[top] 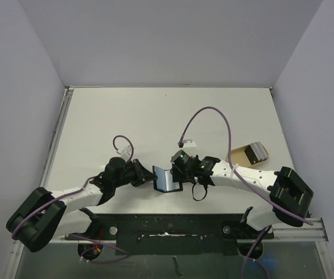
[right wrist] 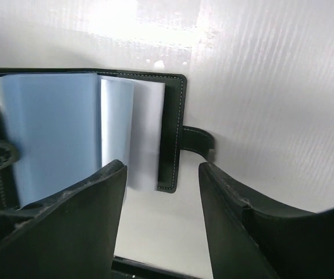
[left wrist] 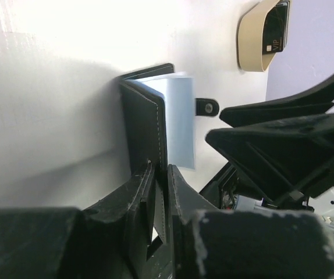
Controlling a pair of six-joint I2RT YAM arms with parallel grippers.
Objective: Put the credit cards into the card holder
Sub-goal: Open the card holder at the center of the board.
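The black card holder (top: 168,179) lies open between my two grippers, with one flap (left wrist: 146,125) standing upright and the snap tab (left wrist: 206,107) pointing away. My left gripper (left wrist: 161,174) is shut on that upright flap. A pale blue inner sleeve of the holder stands up from the blue inside; it is blurred in the right wrist view (right wrist: 131,136). My right gripper (right wrist: 161,174) hovers open over the holder's stitched edge (right wrist: 170,133) near the tab (right wrist: 197,141), with nothing between its fingers.
A tan shallow tray (top: 240,156) stands behind my right forearm, with a dark card (left wrist: 274,29) and a grey one (top: 261,152) in it. White walls close in the table on three sides. The arm bases and a black rail run along the near edge.
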